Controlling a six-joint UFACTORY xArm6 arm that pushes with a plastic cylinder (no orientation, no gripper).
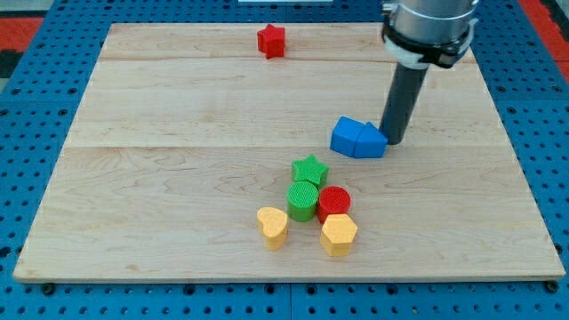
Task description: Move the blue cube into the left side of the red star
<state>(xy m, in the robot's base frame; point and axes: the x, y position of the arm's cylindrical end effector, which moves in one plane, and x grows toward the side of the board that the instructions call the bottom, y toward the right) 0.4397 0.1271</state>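
Observation:
The red star (271,41) sits near the view's top edge of the wooden board, a little left of centre. Two blue blocks lie touching at the right of centre: a blue cube (347,136) on the left and a second blue block (371,142) against its right side. My tip (394,140) rests on the board right beside the right blue block, touching or nearly touching its right side. The red star is far up and to the left of the blue blocks.
A cluster sits below centre: a green star (310,169), a green cylinder (302,201), a red cylinder (334,202), a yellow heart (272,226) and a yellow hexagon (339,234). The board (133,178) lies on a blue pegboard.

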